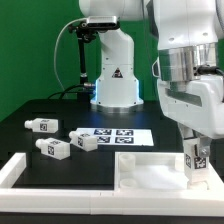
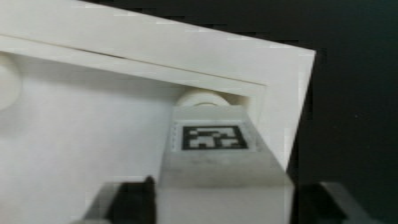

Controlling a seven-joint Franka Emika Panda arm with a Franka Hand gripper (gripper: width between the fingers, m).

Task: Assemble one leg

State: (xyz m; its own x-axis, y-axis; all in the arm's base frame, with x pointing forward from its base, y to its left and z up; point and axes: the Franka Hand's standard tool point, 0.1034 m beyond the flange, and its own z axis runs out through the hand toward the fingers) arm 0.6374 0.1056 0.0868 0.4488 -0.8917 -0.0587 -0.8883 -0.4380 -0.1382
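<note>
My gripper (image 1: 197, 168) is shut on a leg (image 1: 197, 158), a stubby white peg with a square tag. It holds the leg upright over the corner of the large flat white panel (image 1: 150, 176) at the exterior view's right. In the wrist view the leg (image 2: 217, 150) sits between the dark fingers (image 2: 125, 205) of the gripper (image 2: 222, 205). Its far end (image 2: 205, 98) meets the panel (image 2: 107, 120) near the corner. I cannot tell how deep it sits. Three more legs lie on the black table: one at the far left (image 1: 42, 126), one nearer (image 1: 55, 148), one beside the marker board (image 1: 85, 139).
The marker board (image 1: 118, 136) lies flat in the middle of the table. A long white border rail (image 1: 18, 172) runs along the exterior view's lower left. The robot's base (image 1: 115, 85) stands at the back. A rounded bump (image 2: 9, 85) shows on the panel's other side.
</note>
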